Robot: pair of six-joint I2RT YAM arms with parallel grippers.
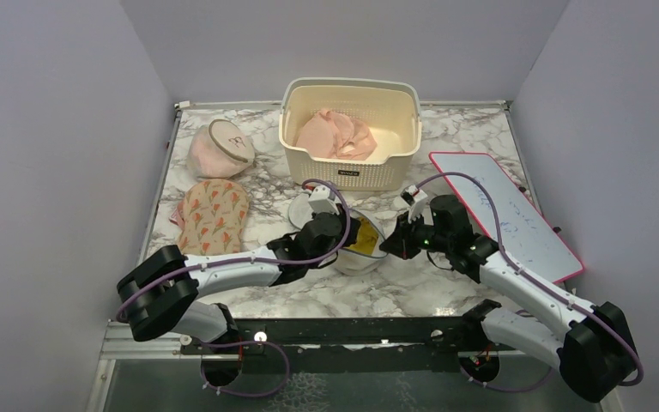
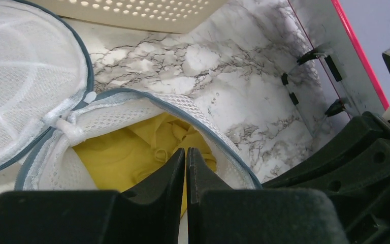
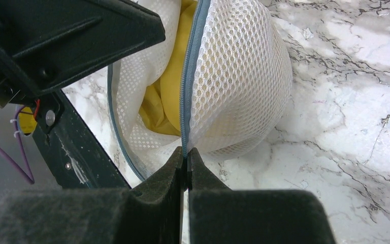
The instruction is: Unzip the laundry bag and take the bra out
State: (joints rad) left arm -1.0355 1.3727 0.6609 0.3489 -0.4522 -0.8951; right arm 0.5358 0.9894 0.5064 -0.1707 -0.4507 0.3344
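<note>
The white mesh laundry bag [image 1: 356, 260] with a grey zip rim sits at the table's middle, unzipped, its round lid [image 2: 25, 76] flipped back to the left. The yellow bra [image 2: 132, 152] lies inside it and also shows in the right wrist view [image 3: 167, 96]. My left gripper [image 2: 186, 150] is shut, its tips at the bag's mouth just over the bra; I see nothing between the fingers. My right gripper [image 3: 185, 151] is shut on the bag's grey zip rim [image 3: 190, 76] at the bag's right side [image 1: 392, 243].
A cream perforated basket [image 1: 350, 176] holding pink cloth [image 1: 336, 136] stands behind the bag. A pinkish round bag [image 1: 220, 148] and a floral fabric piece [image 1: 213, 215] lie at the left. A pink-rimmed whiteboard [image 1: 506, 210] lies at the right.
</note>
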